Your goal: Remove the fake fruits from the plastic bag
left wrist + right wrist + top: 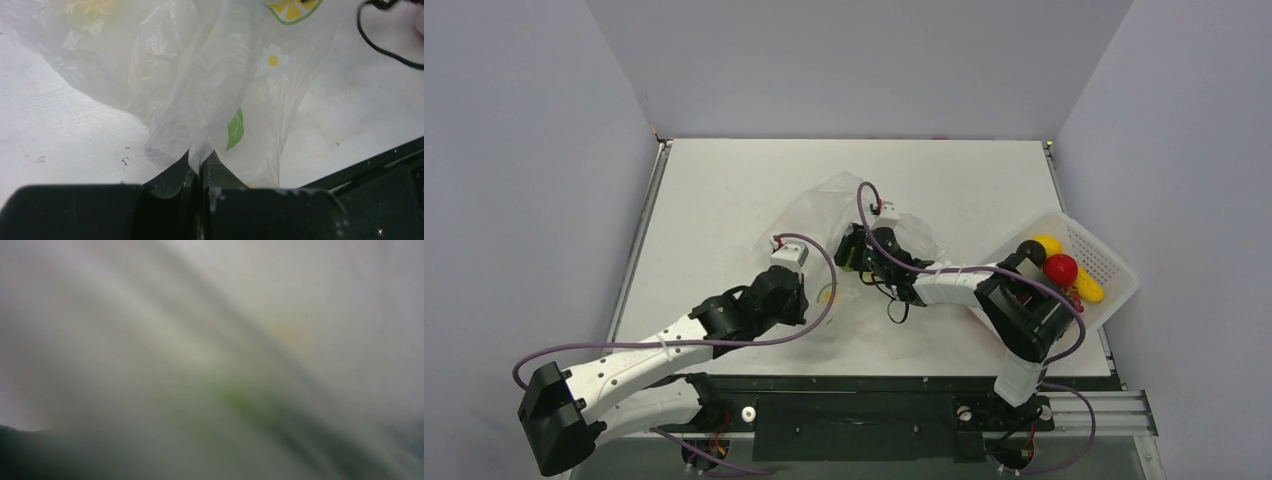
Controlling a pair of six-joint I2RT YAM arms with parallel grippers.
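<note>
From above, we see the clear crinkly citrus-printed plastic bag [824,205] lying centrally. The right gripper [852,258] is nearer and reaches inside it by a lime-green toy fruit [848,264]; it is partly open. Left wrist: the left gripper [201,159], pressed together, pinches bag film. Right wrist: only blur.

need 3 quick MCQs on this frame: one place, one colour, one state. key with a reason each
1. Where does the white basket sit? A) right edge of the table B) its left edge C) its far middle
2. What colour is the round fruit mid-basket? A) blue B) red C) white
3. How is the left gripper? A) open over bare table B) shut on a fruit C) shut on the plastic bag
Key: 1 A, top view shows it far right. 2 B, plainly red beside yellow fruits. 3 C, wrist view shows film pinched.
</note>
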